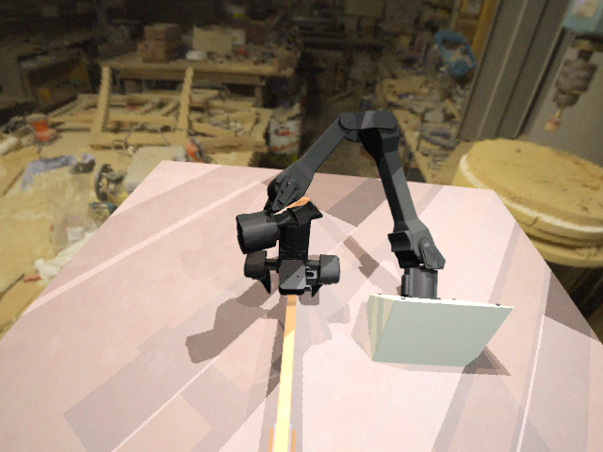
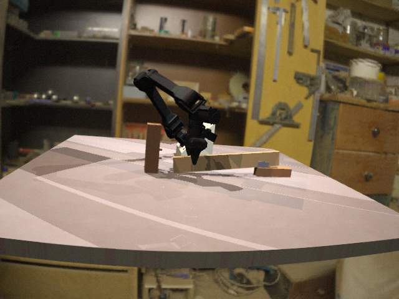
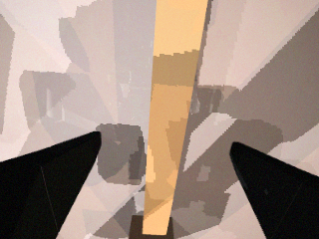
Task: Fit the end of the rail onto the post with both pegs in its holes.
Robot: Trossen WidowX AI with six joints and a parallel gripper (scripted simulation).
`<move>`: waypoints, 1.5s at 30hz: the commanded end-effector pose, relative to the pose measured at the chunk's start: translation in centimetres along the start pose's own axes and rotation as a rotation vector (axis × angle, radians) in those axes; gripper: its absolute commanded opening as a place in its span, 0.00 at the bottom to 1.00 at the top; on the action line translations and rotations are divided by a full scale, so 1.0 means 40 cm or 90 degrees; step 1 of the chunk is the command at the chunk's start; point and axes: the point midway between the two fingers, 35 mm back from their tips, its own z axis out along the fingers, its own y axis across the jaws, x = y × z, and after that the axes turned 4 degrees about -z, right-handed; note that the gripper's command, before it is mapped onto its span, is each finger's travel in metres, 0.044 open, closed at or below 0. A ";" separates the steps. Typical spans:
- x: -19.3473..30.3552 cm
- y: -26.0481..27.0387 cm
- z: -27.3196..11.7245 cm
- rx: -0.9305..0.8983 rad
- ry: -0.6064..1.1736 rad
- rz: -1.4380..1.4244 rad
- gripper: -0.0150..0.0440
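Black gripper fingers (image 1: pixel 292 290) (image 2: pixel 194 158) stand wide astride the wooden bed rail (image 1: pixel 287 360) (image 2: pixel 225 161) (image 3: pixel 171 115), its near end low, short of the post (image 2: pixel 153 147). Closing off-centre could shove it sideways; a lopsided lift could pop its far end from the bracket (image 2: pixel 262 164).

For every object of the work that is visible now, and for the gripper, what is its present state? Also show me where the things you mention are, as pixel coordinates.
Gripper (image 1: pixel 292 292) (image 2: pixel 194 163) (image 3: pixel 166 142): open, fingers either side of the rail, holding nothing.
Rail (image 1: pixel 287 360) (image 2: pixel 225 161) (image 3: pixel 171 110): sloping, near end down, not on the post.
Post (image 2: pixel 152 147): upright, apart from the rail.
Footboard block (image 2: pixel 274 171): flat on the table (image 1: pixel 146 292) (image 2: pixel 161 205), under the rail's far end.
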 end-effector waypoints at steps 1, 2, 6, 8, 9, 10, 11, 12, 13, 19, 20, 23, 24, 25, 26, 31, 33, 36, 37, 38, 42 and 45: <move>0.002 0.004 0.018 -0.002 0.003 -0.003 1.00; 0.002 0.004 0.022 -0.002 0.003 -0.003 1.00; 0.003 0.005 0.037 -0.002 0.004 -0.004 1.00; 0.003 0.006 0.045 -0.002 0.005 -0.004 1.00; 0.003 0.006 0.049 -0.002 0.005 -0.004 1.00; 0.004 0.007 0.053 -0.002 0.005 -0.004 1.00; 0.004 0.007 0.057 -0.002 0.005 -0.004 1.00; 0.004 0.008 0.061 -0.002 0.006 -0.004 1.00; 0.005 0.008 0.065 -0.002 0.006 -0.004 1.00; 0.005 0.009 0.070 -0.003 0.006 -0.004 0.87; 0.005 0.009 0.070 -0.003 0.006 -0.004 0.82; 0.005 0.009 0.070 -0.003 0.006 -0.004 0.69; 0.005 0.009 0.070 -0.003 0.006 -0.004 0.64; 0.005 0.009 0.070 -0.003 0.006 -0.004 0.60; 0.005 0.009 0.070 -0.003 0.006 -0.004 0.56; 0.005 0.009 0.070 -0.003 0.006 -0.004 0.37; 0.005 0.009 0.070 -0.003 0.006 -0.004 0.34; 0.005 0.009 0.070 -0.003 0.006 -0.004 0.31; 0.005 0.009 0.070 -0.003 0.006 -0.004 0.30; 0.005 0.009 0.070 -0.003 0.006 -0.004 0.25; 0.005 0.009 0.070 -0.003 0.006 -0.004 0.25; 0.005 0.009 0.070 -0.003 0.006 -0.004 0.25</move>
